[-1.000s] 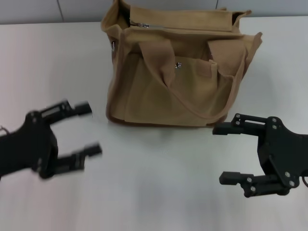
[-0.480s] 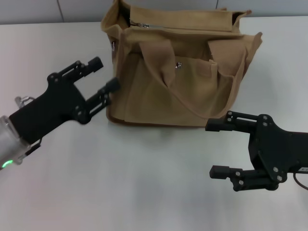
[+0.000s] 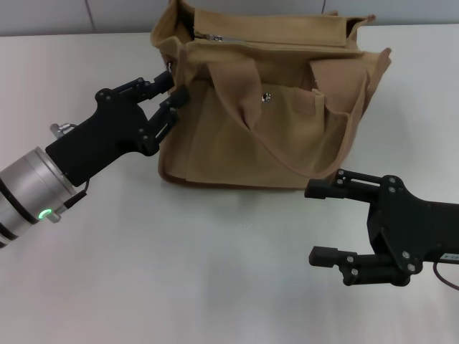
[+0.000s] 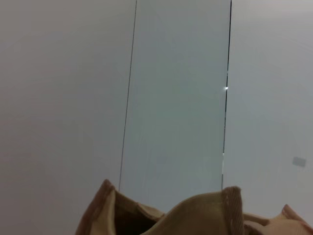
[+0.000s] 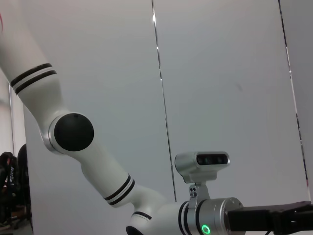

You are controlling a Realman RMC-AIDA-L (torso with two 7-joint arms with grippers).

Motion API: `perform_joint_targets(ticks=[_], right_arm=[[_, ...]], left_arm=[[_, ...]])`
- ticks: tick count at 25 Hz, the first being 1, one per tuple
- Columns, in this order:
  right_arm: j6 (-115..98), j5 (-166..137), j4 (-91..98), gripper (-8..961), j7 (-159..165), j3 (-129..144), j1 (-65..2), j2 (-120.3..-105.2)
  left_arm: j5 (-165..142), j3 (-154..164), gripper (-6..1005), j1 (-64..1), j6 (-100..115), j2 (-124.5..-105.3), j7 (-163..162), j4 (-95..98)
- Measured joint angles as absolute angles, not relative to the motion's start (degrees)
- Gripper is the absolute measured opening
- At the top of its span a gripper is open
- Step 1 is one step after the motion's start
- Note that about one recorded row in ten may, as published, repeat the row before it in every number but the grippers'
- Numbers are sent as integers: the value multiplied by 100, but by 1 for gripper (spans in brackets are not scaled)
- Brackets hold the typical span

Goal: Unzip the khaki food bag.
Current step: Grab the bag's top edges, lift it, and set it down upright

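Note:
The khaki food bag stands on the white table at the far centre, boxy tan canvas with two wide handles, a silver snap on the front pocket and a zipper along the top. My left gripper is closing, its fingertips at the bag's left side near the top corner. My right gripper is open and empty, low over the table in front of the bag's right corner. The bag's top edge shows in the left wrist view.
The white table spreads in front of and around the bag. A grey panelled wall stands behind it. The left arm shows in the right wrist view.
My left gripper has moved forward and right from the table's near left up to the bag's left side. My right gripper has shifted slightly left.

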State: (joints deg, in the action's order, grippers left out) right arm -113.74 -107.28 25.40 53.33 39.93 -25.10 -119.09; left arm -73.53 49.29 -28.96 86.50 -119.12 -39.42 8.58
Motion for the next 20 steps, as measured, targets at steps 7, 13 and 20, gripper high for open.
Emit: perform_joint_targets(ticks=[7,13,20], right_arm=[[-11311,-10717,2523,746,5330,4022,-2505,-11909],[-11252,-10717,2427,741,5327,4033,-2551,-11913],[-11230,-10716,2425,736,5326,4004,-2554,-11918]], left_arm=[[-7349,4929,290,-3019,8606,-11916,-3913,754],[-7341,4923,219,-3091,8458,-11918,-3839,656],[-7341,4880,84,-3121,8458,-11917,-3661,582]])
